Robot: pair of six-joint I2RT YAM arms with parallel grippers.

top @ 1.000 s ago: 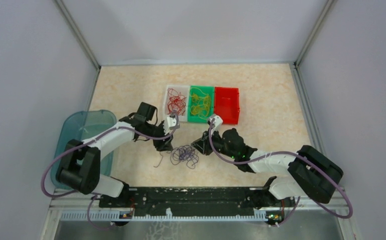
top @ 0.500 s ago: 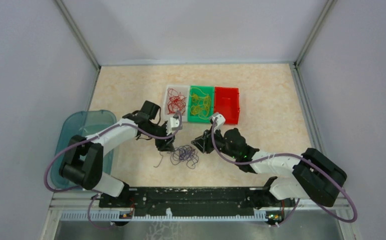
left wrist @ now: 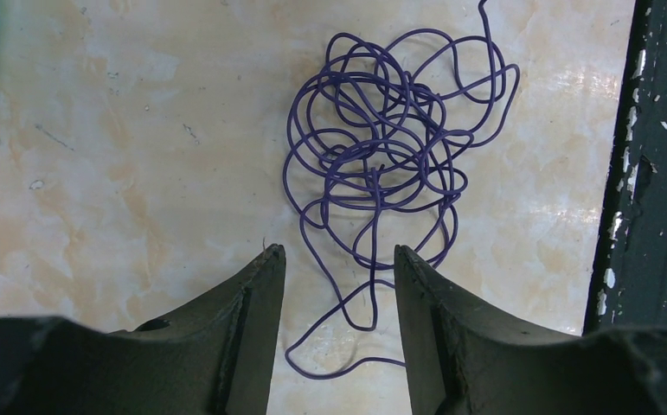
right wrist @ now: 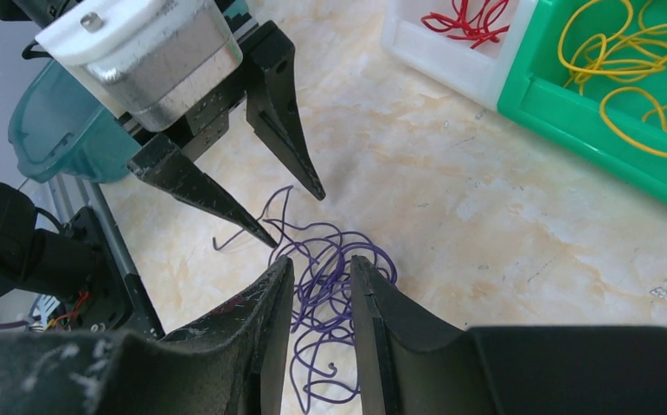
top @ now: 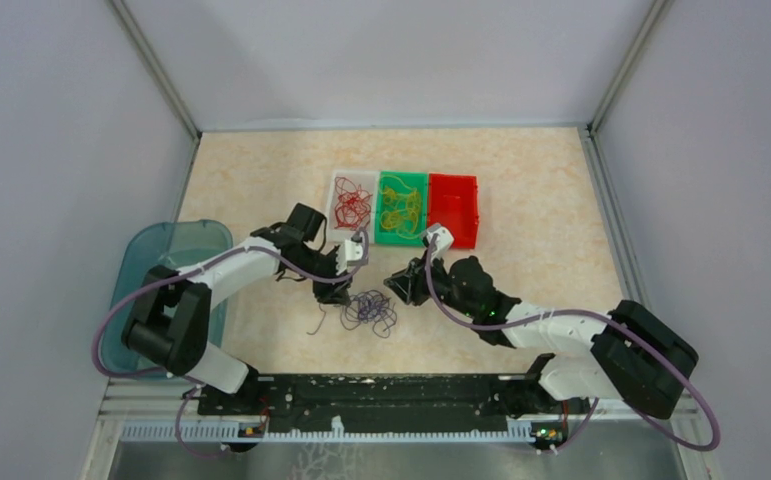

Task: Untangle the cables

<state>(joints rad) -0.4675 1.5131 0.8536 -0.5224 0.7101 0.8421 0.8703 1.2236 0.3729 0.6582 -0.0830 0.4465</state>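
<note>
I am holding my left fingers moderately apart, gripping nothing; the purple cable tangle is lying on the tabletop just ahead of their tips, with one loose loop trailing into the gap between them; I am holding my right fingers at a narrow gap over the opposite side of the same tangle, purple strands showing through the slit; I cannot tell whether any strand is touching them; the red cables are sitting in the white bin and the yellow cables in the green bin beside it.
</note>
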